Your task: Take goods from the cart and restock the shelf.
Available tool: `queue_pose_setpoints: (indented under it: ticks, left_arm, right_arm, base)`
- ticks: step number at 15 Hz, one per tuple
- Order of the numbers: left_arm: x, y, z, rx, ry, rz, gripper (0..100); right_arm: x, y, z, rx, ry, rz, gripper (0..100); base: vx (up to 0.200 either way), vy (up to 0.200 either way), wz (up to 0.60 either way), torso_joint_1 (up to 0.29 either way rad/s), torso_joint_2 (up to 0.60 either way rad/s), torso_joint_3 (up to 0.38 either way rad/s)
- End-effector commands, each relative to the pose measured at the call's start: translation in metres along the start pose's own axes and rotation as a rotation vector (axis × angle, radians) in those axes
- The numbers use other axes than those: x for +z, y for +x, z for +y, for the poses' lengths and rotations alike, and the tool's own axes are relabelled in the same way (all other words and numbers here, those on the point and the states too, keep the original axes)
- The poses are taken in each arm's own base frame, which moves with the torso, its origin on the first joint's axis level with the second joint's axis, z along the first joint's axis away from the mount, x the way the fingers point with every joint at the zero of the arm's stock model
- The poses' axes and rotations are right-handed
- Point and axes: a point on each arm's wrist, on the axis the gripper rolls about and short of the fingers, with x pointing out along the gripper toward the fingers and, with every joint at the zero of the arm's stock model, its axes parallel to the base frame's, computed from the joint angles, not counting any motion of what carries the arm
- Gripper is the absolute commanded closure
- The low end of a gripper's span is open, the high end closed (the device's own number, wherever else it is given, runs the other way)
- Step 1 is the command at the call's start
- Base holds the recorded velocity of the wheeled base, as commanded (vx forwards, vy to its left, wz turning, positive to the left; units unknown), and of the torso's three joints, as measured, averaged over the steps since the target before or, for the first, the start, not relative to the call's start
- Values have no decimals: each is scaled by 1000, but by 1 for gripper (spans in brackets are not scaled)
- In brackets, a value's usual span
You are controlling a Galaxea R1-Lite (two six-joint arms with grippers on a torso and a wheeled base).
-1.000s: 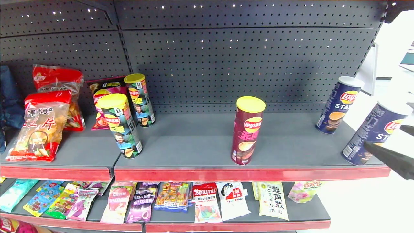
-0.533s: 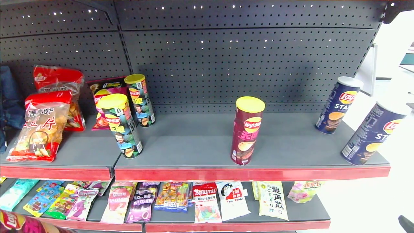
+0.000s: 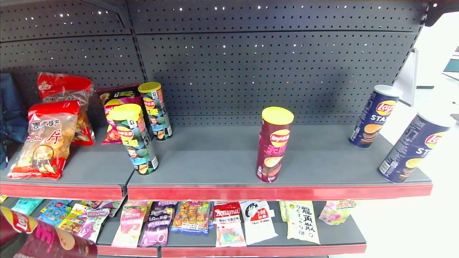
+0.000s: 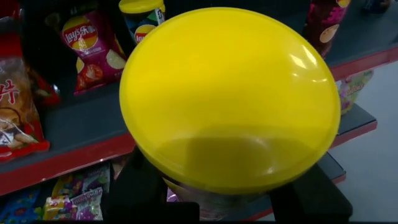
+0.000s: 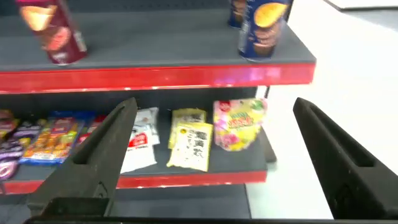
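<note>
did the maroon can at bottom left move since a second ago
Yes. The maroon can rose, now covering the left end of the lower shelf's red edge.

Six chip canisters are showing in all. Two green canisters (image 3: 133,139) (image 3: 155,110) with yellow lids are standing at the left of the upper shelf (image 3: 215,157). Two are maroon: a maroon canister (image 3: 274,145) standing mid-shelf and a second maroon canister (image 3: 39,242) showing at the near left corner. Two navy canisters (image 3: 375,115) (image 3: 416,147) with white lids are standing at the right. Three larger bags are sitting at the far left: two red snack bags (image 3: 45,141) (image 3: 64,91) and one magenta chip bag (image 3: 114,96). On the lower shelf (image 3: 340,233), roughly a dozen small packets (image 3: 227,224) are lying in a row, overlapping too much for an exact count.
</note>
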Motion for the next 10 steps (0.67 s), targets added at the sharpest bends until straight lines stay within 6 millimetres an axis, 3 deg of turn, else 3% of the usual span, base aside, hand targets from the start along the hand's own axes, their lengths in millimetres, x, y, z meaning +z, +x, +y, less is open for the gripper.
queue_pose_setpoints:
  ticks: [1,7,10]
  left_arm:
    - [1,8,4,-14,-11,20,100]
    - [-1,12,4,-85,-24,33,100]
    - [-4,13,4,-87,-32,46,100]
  right_arm:
    - [-8,2,1,27,1,-1,0]
    - [-8,2,0,10,4,-8,0]
    - [-8,2,0,10,4,-8,0]
  base:
    - [0,0,0,0,0,0]
    - [0,0,0,0,0,0]
    - [0,0,-600,-1,4,4]
